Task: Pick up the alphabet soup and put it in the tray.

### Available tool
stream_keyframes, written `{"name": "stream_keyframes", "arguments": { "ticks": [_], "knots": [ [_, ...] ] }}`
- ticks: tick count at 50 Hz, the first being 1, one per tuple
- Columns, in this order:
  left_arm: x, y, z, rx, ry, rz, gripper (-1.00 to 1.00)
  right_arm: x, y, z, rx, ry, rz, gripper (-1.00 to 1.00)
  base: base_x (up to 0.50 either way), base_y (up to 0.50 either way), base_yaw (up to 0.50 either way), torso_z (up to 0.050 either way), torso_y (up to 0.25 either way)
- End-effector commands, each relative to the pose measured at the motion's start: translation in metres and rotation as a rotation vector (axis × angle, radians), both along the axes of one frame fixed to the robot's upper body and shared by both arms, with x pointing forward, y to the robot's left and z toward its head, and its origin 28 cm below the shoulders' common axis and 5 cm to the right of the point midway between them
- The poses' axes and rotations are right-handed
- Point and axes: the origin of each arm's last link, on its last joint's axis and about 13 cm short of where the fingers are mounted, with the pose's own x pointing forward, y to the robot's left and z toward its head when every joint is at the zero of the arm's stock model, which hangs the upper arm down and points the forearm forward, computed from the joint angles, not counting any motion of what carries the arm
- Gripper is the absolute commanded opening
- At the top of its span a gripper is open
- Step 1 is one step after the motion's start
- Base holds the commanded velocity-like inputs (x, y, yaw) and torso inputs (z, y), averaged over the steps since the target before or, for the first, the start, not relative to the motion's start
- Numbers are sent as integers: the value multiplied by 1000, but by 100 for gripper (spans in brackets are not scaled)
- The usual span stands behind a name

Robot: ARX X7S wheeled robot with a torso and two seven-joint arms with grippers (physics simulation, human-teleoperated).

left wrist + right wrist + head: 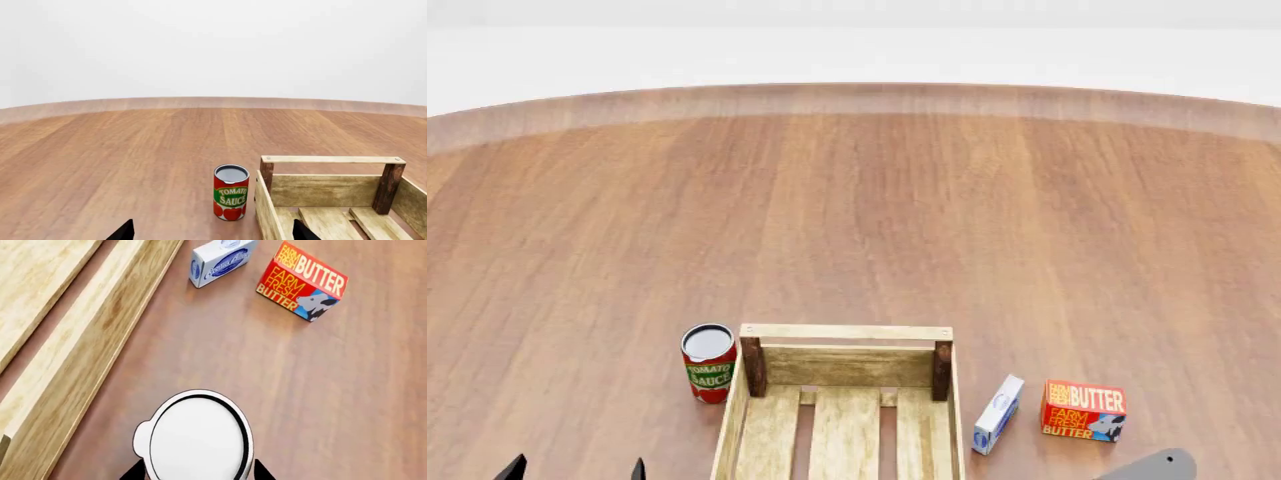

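Sitting between the right gripper (197, 475) fingers, the alphabet soup (197, 440) shows only its round white lid; whether they're pinching it, can't tell. Just beside it runs the tray (87, 365), pale rough slats. Left gripper (210, 232) hangs spread apart. Smooth wooden table (961, 220) stretches bare beyond.

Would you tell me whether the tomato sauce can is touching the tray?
Apart. In the left wrist view a strip of bare table shows between the tomato sauce can and the tray; they stand side by side.
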Motion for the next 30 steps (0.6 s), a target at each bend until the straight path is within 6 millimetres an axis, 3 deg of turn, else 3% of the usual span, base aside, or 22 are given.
{"name": "stream_keyframes", "arguments": {
  "ticks": [1,11,30],
  "knots": [
    [0,0,0,0,0,0,100,1,-1,2,-17,-17,2,-100,0,0,0,0,0],
    [0,0,0,0,1,-1,100,-1,-1,6,-14,-22,5,-100,0,0,0,0,0],
    [0,0,0,-1,2,0,100,-16,-7,37,-31,-30,38,-100,0,0,0,0,1]
  ]
}}
